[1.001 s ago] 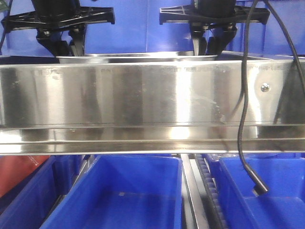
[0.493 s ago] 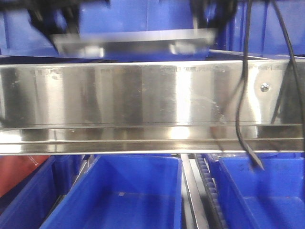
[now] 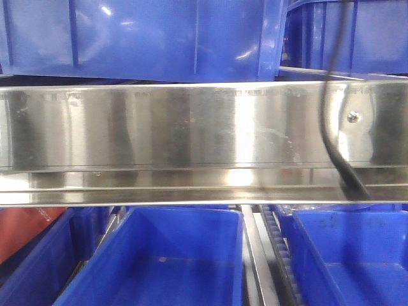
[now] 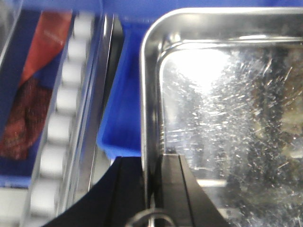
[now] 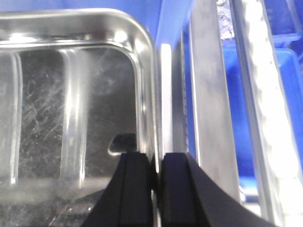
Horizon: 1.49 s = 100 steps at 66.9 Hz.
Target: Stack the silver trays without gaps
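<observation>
One silver tray (image 4: 227,118) shows in both wrist views, shiny and scratched inside, with rounded corners. My left gripper (image 4: 152,165) is shut on its left rim, one finger outside the wall and one inside. The same silver tray (image 5: 71,104) fills the left of the right wrist view, where my right gripper (image 5: 156,163) is shut on its right rim. The tray hangs over a blue bin (image 4: 120,109). In the front view neither the tray nor the grippers show.
A long steel shelf rail (image 3: 191,127) with a screw (image 3: 352,116) spans the front view. Blue bins stand below it (image 3: 166,268) and behind it (image 3: 159,38). A black cable (image 3: 331,115) hangs at the right. White conveyor rollers (image 4: 61,118) and a red package (image 4: 38,85) lie left of the tray.
The tray and both grippers have risen above the rail and left the front view. The black cable has swung and its end now lies against the rail.
</observation>
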### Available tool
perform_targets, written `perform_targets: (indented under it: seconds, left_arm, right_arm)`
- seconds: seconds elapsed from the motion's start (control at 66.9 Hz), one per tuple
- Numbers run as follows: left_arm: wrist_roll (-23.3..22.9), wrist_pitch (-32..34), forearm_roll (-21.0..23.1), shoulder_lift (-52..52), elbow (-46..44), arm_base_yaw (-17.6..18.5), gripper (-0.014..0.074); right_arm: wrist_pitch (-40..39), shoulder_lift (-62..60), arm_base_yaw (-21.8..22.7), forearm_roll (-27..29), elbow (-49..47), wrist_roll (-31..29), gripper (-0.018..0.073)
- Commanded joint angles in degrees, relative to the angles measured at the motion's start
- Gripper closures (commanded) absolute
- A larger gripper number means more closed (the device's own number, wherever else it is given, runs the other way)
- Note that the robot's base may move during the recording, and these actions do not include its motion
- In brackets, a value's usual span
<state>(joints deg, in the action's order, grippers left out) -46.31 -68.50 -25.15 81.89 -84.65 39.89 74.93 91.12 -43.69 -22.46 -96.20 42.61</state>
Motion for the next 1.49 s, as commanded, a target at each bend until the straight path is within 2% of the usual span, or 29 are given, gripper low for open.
perform_targets:
  seconds: [0.0,0.179,0.269,0.448,1.135,1.33,1.479]
  left_arm:
    - [-4.0,4.0,2.0,-3.2,4.6,4.5,0.0613]
    - [-10.6,4.0,0.4,-8.6,11.7,10.3,0.0613]
    - [-14.4,3.9,-0.9,-11.2,13.5,14.1,0.0613]
    - [-19.7,3.1,-7.7,-14.6,13.8,20.1,0.0613]
    - [-20.0,3.5,-12.7,-14.7,13.8,20.5,0.0613]
    - [-20.0,3.5,-12.8,-14.7,13.8,20.5,0.0613]
    - [-19.7,3.5,-11.1,-14.7,13.8,20.5,0.0613]
  right_arm:
    - [-5.4,-3.1,-3.9,0.7,3.4,3.6,0.0583]
    - [-7.2,-10.2,-9.4,-0.5,13.5,10.1,0.0583]
    - [-6.4,-13.2,-11.3,-0.5,15.9,11.0,0.0583]
    - [-5.9,-17.6,-13.6,-3.5,17.5,12.4,0.0583]
    - [-6.4,-17.6,-13.6,-4.0,17.4,12.4,0.0583]
    - [-7.6,-17.5,-13.6,-4.3,17.4,12.4,0.0583]
    - [-8.0,-17.5,-13.6,-4.6,17.6,13.6,0.0583]
